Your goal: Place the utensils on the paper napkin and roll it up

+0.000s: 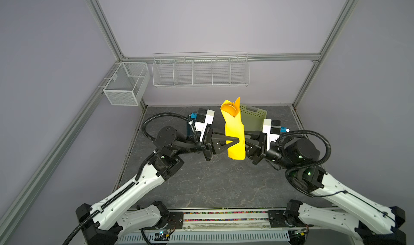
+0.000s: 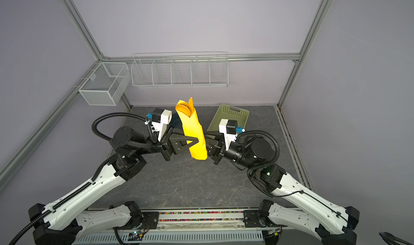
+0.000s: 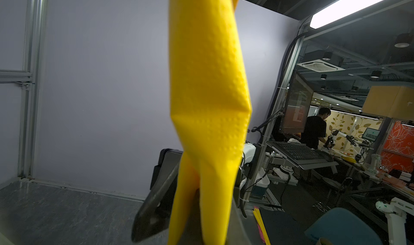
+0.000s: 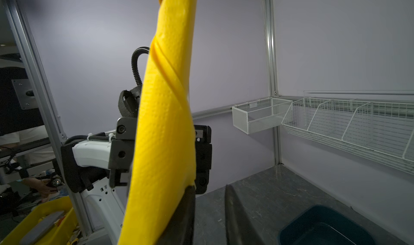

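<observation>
Your paper napkin [image 1: 234,127] is rolled into a tube, upright above the desk [image 1: 212,183], just left of the pale green basket [image 1: 255,118]. The left gripper [image 1: 235,140] has its jaws clenched on the lower half. The right gripper [image 1: 246,141], on the basket's side, has its jaws parted (one finger close against the paper). The utensils [image 1: 230,109] show orange at the roll's top.

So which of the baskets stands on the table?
The pale green perforated basket; the white mesh box and the long wire rack hang on the walls.
</observation>
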